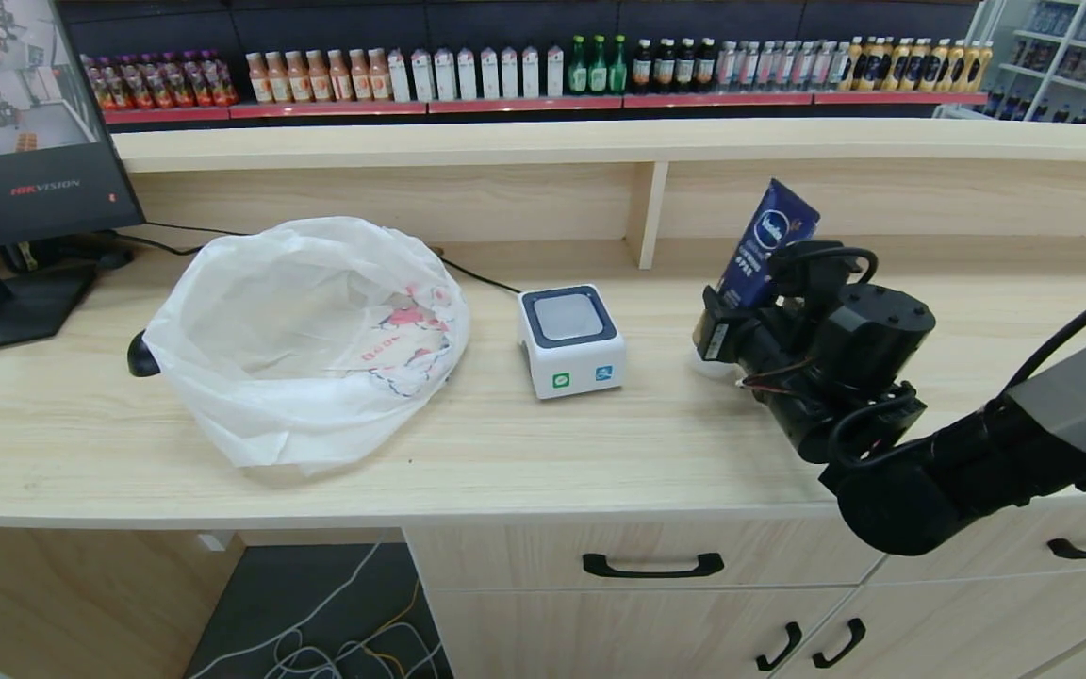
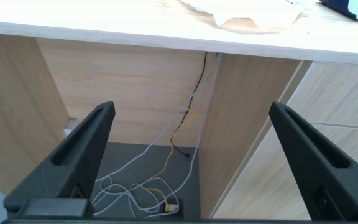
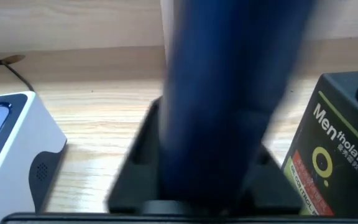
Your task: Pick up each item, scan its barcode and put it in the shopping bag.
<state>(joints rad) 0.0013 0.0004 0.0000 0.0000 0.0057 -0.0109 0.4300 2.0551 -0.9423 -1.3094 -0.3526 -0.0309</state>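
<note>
Blue tube point(image 1: 767, 247) stands upright, cap end down, on the robot's right of the scanner point(image 1: 569, 339); cannot tell if the cap touches the counter point(image 1: 505, 443). Right gripper point(image 1: 739, 306) is clamped across its lower body, probably so the barcode can be presented. Shopping bag point(image 1: 222, 311) sits open past the scanner, ready to receive. Left gripper point(image 2: 191, 124) is wide apart and holds nothing, below the counter edge

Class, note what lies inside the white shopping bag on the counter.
Inside the shopping bag only its own crumpled plastic and red print show, no item. Its folds hide part of the floor.
</note>
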